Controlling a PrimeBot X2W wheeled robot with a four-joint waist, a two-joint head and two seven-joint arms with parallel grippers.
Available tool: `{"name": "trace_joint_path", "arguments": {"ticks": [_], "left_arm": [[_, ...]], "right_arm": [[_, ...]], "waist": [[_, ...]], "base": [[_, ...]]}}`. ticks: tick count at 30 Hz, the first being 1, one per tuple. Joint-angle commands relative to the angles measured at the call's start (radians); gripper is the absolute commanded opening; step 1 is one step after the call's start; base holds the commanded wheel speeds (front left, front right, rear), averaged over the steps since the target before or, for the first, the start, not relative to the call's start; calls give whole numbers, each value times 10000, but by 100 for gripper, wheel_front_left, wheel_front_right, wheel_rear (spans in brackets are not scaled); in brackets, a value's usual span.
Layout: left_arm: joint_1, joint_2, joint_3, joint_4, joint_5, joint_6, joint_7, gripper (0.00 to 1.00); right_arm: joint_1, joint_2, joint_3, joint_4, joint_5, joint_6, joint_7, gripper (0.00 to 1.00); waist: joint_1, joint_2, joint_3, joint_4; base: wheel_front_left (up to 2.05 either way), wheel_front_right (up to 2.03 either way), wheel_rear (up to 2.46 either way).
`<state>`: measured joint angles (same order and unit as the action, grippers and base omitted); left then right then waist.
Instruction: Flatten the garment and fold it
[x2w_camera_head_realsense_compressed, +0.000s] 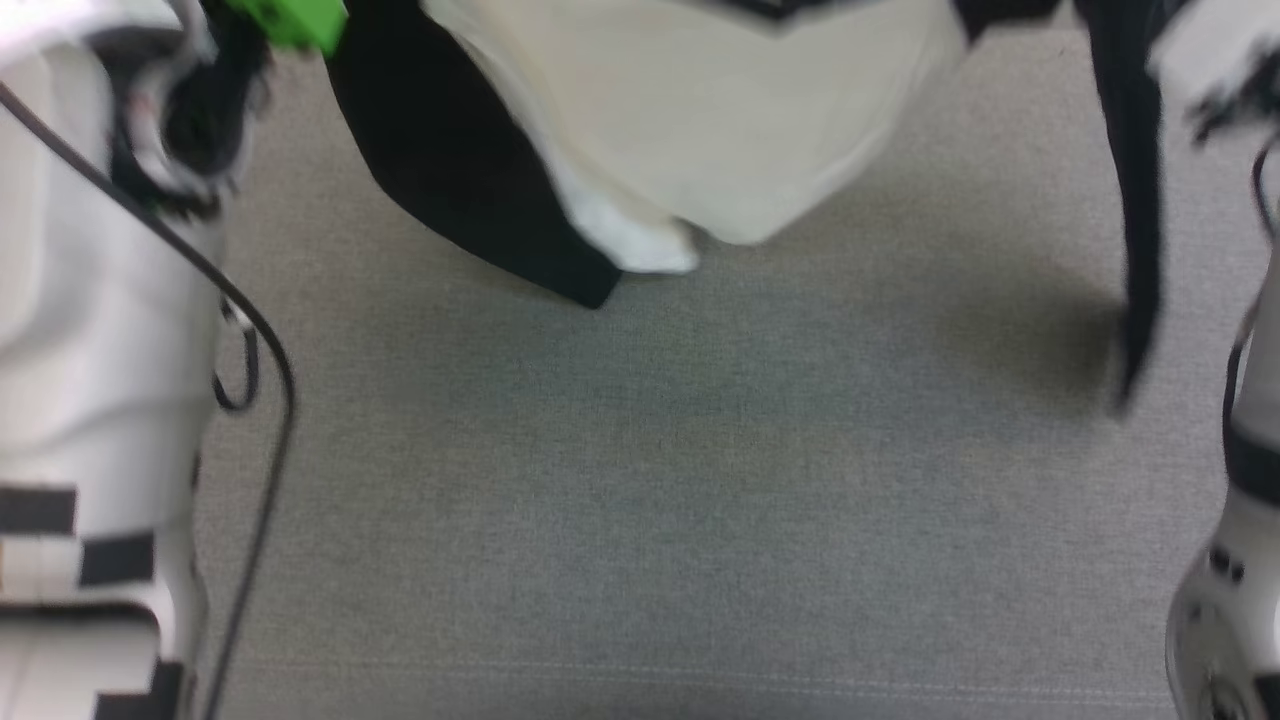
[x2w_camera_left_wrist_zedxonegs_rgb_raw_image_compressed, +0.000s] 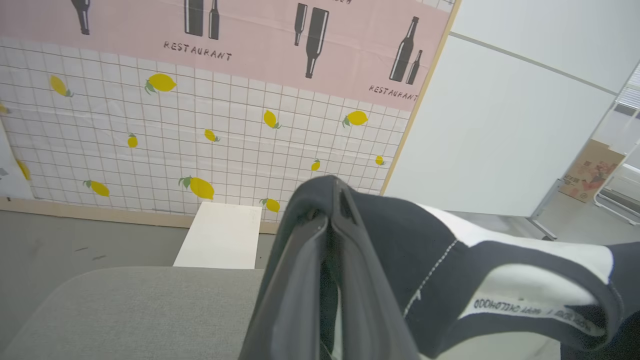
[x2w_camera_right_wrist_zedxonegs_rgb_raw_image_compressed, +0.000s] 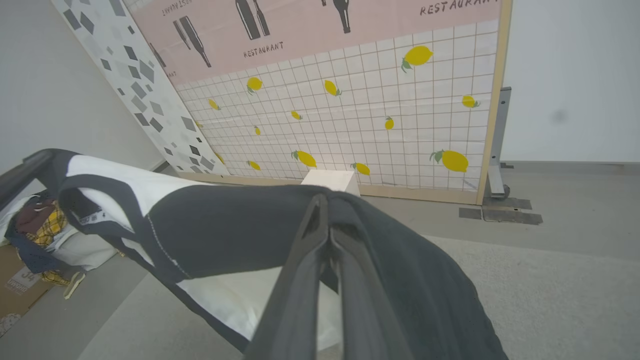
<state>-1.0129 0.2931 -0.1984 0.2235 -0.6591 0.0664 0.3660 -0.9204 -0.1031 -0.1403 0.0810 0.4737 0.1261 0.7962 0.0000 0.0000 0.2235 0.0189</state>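
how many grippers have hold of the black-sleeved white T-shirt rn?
2. Left gripper shut on black fabric at one shoulder of the soft white T-shirt; right gripper shut on black fabric at the other shoulder.

- I see a grey fabric-covered surface (x2w_camera_head_realsense_compressed: 700, 500) spread out below me.
- Past its far edge a white box (x2w_camera_left_wrist_zedxonegs_rgb_raw_image_compressed: 220, 235) stands on the grey floor (x2w_camera_left_wrist_zedxonegs_rgb_raw_image_compressed: 100, 240), at the foot of a lemon-print grid backdrop (x2w_camera_left_wrist_zedxonegs_rgb_raw_image_compressed: 200, 140) topped by a pink "RESTAURANT" band of bottles.
- A speckled panel (x2w_camera_right_wrist_zedxonegs_rgb_raw_image_compressed: 140, 85) stands beside that backdrop.
- A heap of clothes (x2w_camera_right_wrist_zedxonegs_rgb_raw_image_compressed: 40, 225) lies off to one side.
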Motion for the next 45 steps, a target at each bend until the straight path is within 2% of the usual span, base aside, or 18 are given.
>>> {"name": "trace_joint_path", "arguments": {"ticks": [1,5,10,13,17,25,30,34,40,45], "left_arm": [[-581,80,-41,437,173,6,-59,0],[-2504,341,-205,1648,983,205,-378,0],[-4460,460,-252,2425,1699,397,-1291,0],[-5469,488,-173,2569,1980,485,-2057,0],[-6460,512,52,3041,2010,358,-3044,0],[-7013,308,241,4389,1645,-195,-4159,0],[-6591,66,293,5199,1324,-506,-4499,0],[-5685,-230,405,5780,901,-830,-4758,0],[-3515,-620,298,6458,457,-1297,-4721,0],[-822,-923,183,6482,37,-1605,-4718,0]], "right_arm": [[-765,119,-67,451,-225,46,-131,0],[-3294,378,-341,1977,-1203,46,-864,0],[-5801,514,-752,3474,-2123,46,-2088,0],[-7063,523,-829,4351,-1926,46,-3092,0],[-7956,525,-622,5151,-1922,46,-4286,0],[-8546,527,-564,5918,-1967,46,-5193,0],[-8273,501,-462,6235,-1990,46,-5252,0],[-7163,237,-152,6249,-1693,46,-5301,0],[-4281,-332,453,5607,-494,46,-5338,0],[-880,-690,669,4474,666,46,-5349,0]], "waist": [[0,0,575,-151],[0,0,1627,-277],[0,0,2726,-348],[0,0,3274,-374],[0,0,3749,-418],[0,0,4472,-237],[0,0,4504,-78],[0,0,3976,120],[0,0,2431,399],[0,0,871,557]], "base": [[0,0,0],[0,0,0],[0,0,0],[0,0,0],[0,0,0],[0,0,0],[0,0,0],[0,0,0],[0,0,0],[0,0,0]]}}
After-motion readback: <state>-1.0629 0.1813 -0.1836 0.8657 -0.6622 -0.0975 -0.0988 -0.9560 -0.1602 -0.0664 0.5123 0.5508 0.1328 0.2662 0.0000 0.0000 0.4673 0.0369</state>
